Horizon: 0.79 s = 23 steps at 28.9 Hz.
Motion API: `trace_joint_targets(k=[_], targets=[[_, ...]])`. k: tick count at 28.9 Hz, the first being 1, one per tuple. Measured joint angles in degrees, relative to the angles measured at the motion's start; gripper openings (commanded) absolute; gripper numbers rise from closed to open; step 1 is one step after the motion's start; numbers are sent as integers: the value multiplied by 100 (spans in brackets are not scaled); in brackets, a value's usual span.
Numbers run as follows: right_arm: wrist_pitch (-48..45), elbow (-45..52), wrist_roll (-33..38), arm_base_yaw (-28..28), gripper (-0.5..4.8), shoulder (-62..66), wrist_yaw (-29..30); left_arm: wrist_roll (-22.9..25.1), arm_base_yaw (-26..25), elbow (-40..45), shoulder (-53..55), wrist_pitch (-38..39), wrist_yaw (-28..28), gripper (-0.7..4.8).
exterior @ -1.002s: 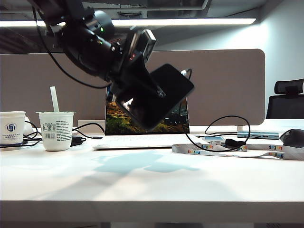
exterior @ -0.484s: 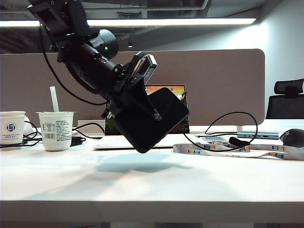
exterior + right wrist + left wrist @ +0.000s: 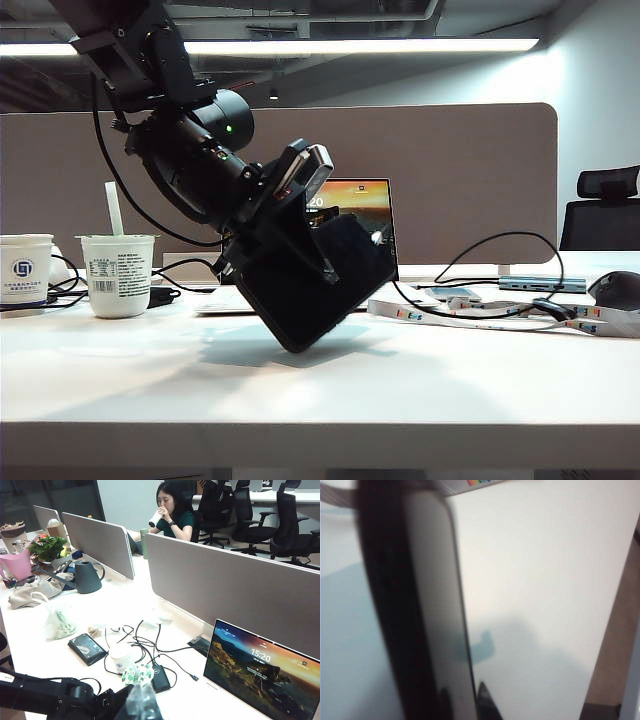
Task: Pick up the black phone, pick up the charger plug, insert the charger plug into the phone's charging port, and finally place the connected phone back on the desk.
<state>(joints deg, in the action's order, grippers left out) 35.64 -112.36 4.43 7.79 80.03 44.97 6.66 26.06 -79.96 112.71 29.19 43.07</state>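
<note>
The left gripper (image 3: pixel 300 262) was clamped on the black phone (image 3: pixel 318 285) — tilted, its lower corner touching the white surface (image 3: pixel 320 385) in front of the laptop (image 3: pixel 362 225). The right gripper, out of sight, was closed — the thin black cable (image 3: pixel 490 262) trailed right of the laptop.

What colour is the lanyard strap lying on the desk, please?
White with coloured blocks; the lanyard strap shows best in the exterior view.

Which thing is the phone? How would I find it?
Look at the open laptop in the middle of the white desk. Right in front of it, the left gripper on a black arm holds a flat slab tilted, one corner at the desk: the phone. It alone is plain glossy black and not lying flat.
</note>
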Motion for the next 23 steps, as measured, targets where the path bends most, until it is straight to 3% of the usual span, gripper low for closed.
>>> trace_joint_targets(k=[5, 10, 16, 23], targets=[[260, 2, -136, -2, -5, 0, -4, 48, 9, -2, 0, -24, -219, 144], [337, 2, -278, -2, -5, 0, -35, 118, 11, -9, 0, -15, -223, 251], [426, 2, -297, -2, -5, 0, -39, 129, 4, -9, -2, 249, -332, 275], [442, 2, -299, -2, -5, -46, -44, 151, 4, -9, -387, 365, -933, 279]])
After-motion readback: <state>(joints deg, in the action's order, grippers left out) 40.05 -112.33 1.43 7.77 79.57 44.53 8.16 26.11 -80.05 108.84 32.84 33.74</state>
